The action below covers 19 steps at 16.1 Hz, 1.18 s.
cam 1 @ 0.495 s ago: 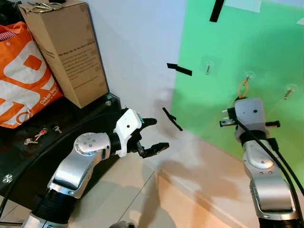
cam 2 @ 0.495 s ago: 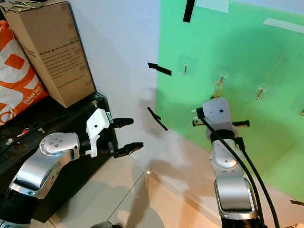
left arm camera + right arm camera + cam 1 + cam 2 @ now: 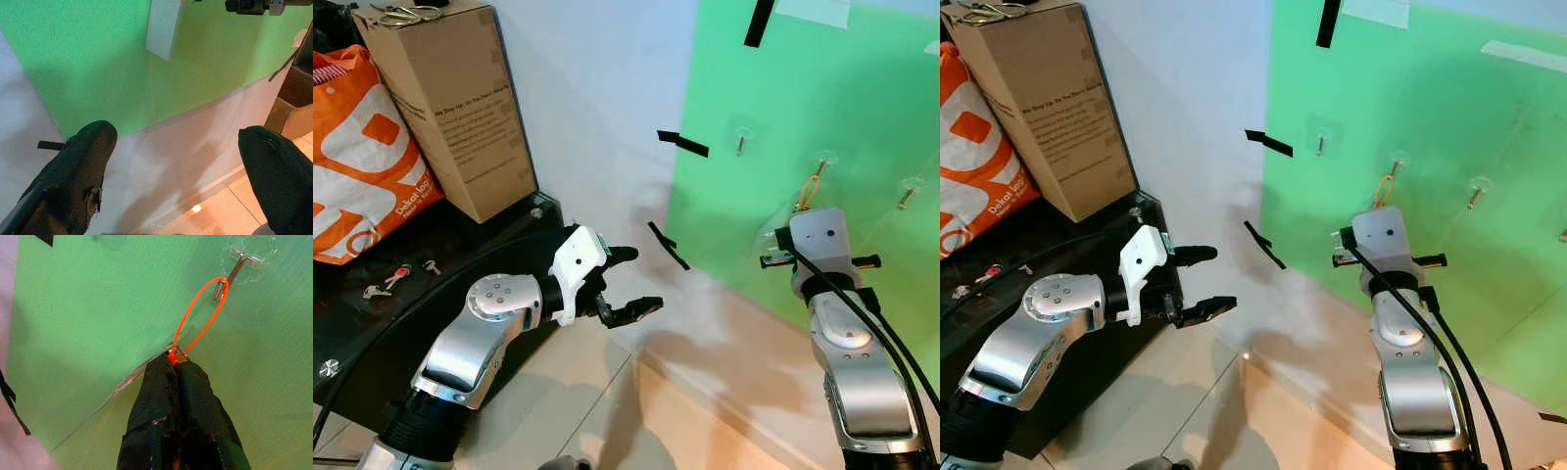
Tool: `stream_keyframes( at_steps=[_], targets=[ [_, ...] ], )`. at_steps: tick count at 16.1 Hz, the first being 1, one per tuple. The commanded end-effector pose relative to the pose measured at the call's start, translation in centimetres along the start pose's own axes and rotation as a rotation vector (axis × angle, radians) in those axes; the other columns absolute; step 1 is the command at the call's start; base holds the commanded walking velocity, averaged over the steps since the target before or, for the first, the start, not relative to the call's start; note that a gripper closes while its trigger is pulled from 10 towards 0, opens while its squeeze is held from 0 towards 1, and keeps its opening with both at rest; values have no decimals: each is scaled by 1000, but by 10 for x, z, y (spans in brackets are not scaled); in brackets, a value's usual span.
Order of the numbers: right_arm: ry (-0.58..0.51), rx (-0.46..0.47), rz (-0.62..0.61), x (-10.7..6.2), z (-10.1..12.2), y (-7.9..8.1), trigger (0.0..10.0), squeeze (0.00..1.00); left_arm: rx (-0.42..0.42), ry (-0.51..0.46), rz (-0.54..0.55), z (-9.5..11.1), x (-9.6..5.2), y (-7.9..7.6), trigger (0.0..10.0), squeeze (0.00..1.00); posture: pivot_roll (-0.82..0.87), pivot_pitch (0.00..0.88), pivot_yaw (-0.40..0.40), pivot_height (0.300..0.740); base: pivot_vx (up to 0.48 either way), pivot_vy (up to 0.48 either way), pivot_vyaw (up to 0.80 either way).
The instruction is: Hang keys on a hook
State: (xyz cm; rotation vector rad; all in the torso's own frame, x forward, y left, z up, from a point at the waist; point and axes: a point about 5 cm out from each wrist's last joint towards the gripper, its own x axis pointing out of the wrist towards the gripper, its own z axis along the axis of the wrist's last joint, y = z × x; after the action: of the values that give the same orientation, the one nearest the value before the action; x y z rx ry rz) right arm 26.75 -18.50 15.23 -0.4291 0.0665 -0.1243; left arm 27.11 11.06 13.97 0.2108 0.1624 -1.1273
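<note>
On the green wall panel (image 3: 862, 88), an orange cord loop (image 3: 203, 316) hangs over a small metal hook (image 3: 230, 276) mounted on a clear suction pad. The loop runs down to a metal key ring (image 3: 180, 352) pinched between the closed fingers of the right gripper (image 3: 175, 363). The keys themselves cannot be made out. Compared with half a second ago, the right gripper sits lower, exposing more of the cord loop. The left gripper (image 3: 628, 282) holds its place near the black table (image 3: 460, 250), jaws open and empty. Four hooks show on the panel. Three spare keys (image 3: 389, 282) lie on the table beside one cardboard box (image 3: 450, 108) and one orange bag (image 3: 362, 157).
</note>
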Motion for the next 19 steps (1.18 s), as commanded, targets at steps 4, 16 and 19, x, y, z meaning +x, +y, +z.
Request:
stream_keyframes(
  at_steps=[4,16,19],
  targets=[
    [39,14,36,0,-5,5,10000,0,8,-116,-18,27,4,2,10000,0,-134,0,30,732,0,0,0],
    [31,59,41,6,-4,4,10000,1000,16,-175,-37,41,11,3,10000,0,-137,0,35,732,0,0,0],
    [19,82,41,7,-4,1,10000,1000,17,-180,-30,42,11,4,10000,0,-138,0,33,732,0,0,0]
  ],
)
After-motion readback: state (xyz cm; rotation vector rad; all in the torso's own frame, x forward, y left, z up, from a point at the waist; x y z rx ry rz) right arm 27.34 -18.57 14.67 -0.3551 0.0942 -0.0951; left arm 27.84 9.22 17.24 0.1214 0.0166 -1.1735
